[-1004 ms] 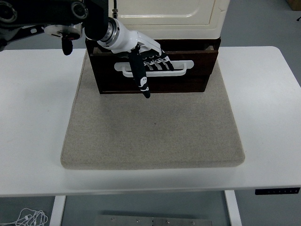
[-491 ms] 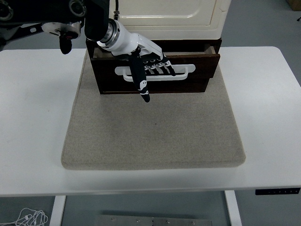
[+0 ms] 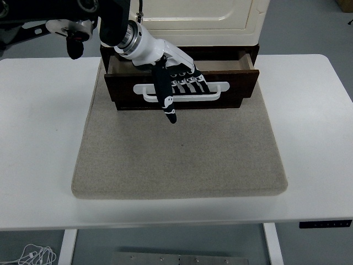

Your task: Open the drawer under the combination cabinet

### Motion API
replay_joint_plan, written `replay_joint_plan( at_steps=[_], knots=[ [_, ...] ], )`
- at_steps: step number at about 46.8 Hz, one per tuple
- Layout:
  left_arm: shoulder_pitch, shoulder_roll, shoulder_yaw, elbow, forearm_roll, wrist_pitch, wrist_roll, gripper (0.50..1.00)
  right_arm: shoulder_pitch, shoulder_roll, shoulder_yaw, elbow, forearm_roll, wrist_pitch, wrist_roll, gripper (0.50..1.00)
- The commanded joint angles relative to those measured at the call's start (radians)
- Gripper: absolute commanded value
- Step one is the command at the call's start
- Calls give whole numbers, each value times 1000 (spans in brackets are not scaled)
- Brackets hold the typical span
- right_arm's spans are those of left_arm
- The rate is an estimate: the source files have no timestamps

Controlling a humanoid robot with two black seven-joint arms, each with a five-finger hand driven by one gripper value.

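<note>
A cream cabinet [image 3: 198, 22] stands at the back of the table on a dark wooden base. Its dark brown drawer [image 3: 240, 88] is pulled partway out, and a strip of the light inside [image 3: 220, 65] shows. A white handle [image 3: 212, 91] runs across the drawer front. My left hand [image 3: 179, 88] reaches in from the top left, its four fingers [image 3: 190, 84] hooked behind the handle. The thumb [image 3: 165, 99] points down in front of the drawer. The right arm is out of view.
A beige felt mat [image 3: 182, 154] lies under the cabinet and spreads toward the near edge of the white table [image 3: 38, 138]. A cable lies on the floor at the bottom left [image 3: 33, 255].
The drawer has slid out toward me, pulled by my left hand on its handle. More of its inside now shows than before.
</note>
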Motion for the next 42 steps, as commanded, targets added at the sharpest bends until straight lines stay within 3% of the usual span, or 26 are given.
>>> replay_joint_plan(
  at_steps=[1,23,36,42],
  knots=[
    [0,2,-3,-1,-1,-14,0,1000,0,0,0,0,0,0,0,926],
    [-1,25,-38,-3,-3,-91,0,1000,0,0,0,0,0,0,0,926],
    [-37,55,-108,-1,-12,-91,0,1000,0,0,0,0,0,0,0,928],
    [-37,83,-205,-1,-15,-91,-6,1000,0,0,0,0,0,0,0,928]
  ],
)
